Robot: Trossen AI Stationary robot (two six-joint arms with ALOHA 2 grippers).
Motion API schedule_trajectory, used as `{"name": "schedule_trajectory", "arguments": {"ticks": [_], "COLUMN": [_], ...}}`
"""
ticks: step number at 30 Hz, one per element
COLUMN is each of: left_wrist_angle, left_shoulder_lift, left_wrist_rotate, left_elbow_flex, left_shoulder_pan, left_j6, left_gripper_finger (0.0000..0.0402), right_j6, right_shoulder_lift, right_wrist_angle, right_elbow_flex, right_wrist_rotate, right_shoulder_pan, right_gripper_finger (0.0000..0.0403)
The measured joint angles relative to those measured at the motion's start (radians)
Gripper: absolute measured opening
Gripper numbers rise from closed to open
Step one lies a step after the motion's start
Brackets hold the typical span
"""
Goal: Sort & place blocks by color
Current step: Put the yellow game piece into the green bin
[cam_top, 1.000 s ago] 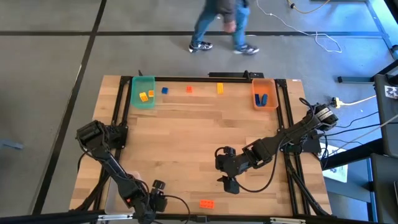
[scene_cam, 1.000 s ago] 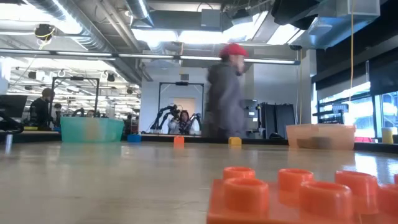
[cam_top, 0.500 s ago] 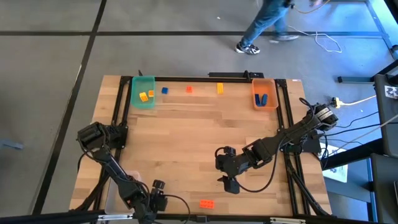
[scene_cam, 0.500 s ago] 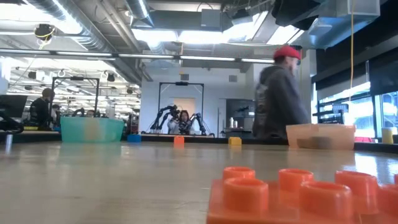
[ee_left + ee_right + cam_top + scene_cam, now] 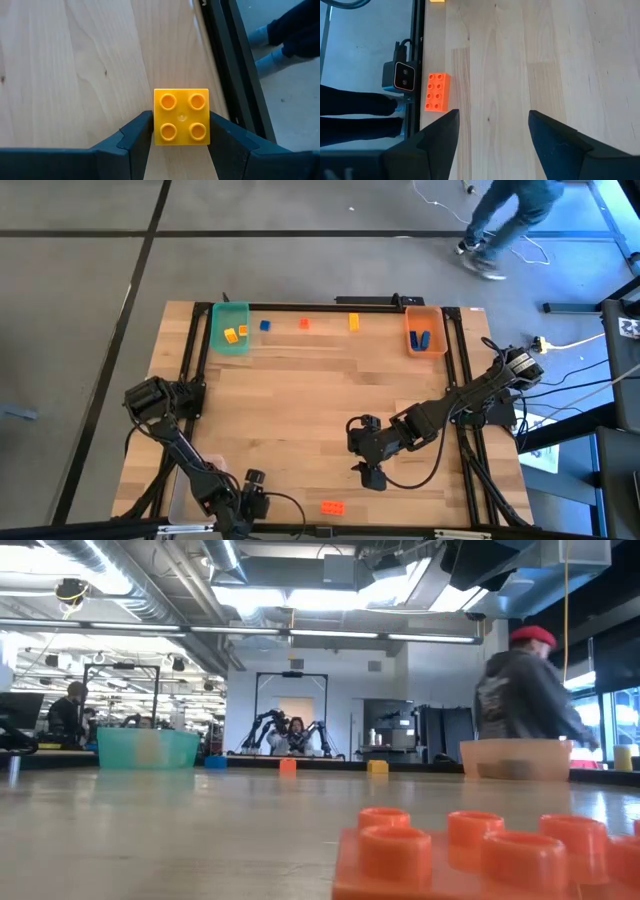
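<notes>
My left gripper (image 5: 250,493) stands at the table's near edge, left of centre, shut on a yellow four-stud block (image 5: 181,116); the gripper hides that block in the high view. My right gripper (image 5: 371,476) hangs open above the table, right of centre. An orange eight-stud block (image 5: 332,507) lies flat near the front edge, between the two grippers, and fills the low view's foreground (image 5: 490,855). At the far edge lie a loose blue block (image 5: 264,325), an orange one (image 5: 304,324) and a yellow one (image 5: 353,322). My left gripper pinches the yellow block by two opposite side walls (image 5: 156,125), one finger (image 5: 137,131) on each side. The studs face along the fingers toward the wrist camera. The fingers slant down at the table. I cannot tell whether the block rests on the wood or hangs clear.
A green bin (image 5: 230,328) with yellow blocks stands at the far left. An orange bin (image 5: 425,330) with blue blocks stands at the far right. A clear bin (image 5: 178,498) sits at the near left corner, beside my left arm. A black frame edges the table. A person walks beyond the far edge.
Both grippers and all blocks have kept their places. Beyond the table's far edge a person has walked toward the right.
</notes>
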Motion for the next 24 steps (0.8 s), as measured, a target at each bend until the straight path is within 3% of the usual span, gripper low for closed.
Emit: {"name": "schedule_trajectory", "arguments": {"ticks": [12, 24], "left_wrist_angle": [-0.006, -0.116], "left_shoulder_lift": [0.0, -0.103], "left_wrist_rotate": [-0.005, 0.046], "left_elbow_flex": [0.0, -0.003], "left_shoulder_pan": [0.018, 0.165], "left_j6": [-0.063, -0.336], "left_gripper_finger": [0.0133, 0.0133], "right_j6": [0.005, 0.028], "right_shoulder_lift": [0.0, 0.0], "right_wrist_angle": [0.002, 0.003], "right_elbow_flex": [0.0, 0.0], "right_wrist_rotate": [0.0, 0.0], "right_shoulder_pan": [0.0, 0.0], "right_gripper_finger": [0.0238, 0.0238]}}
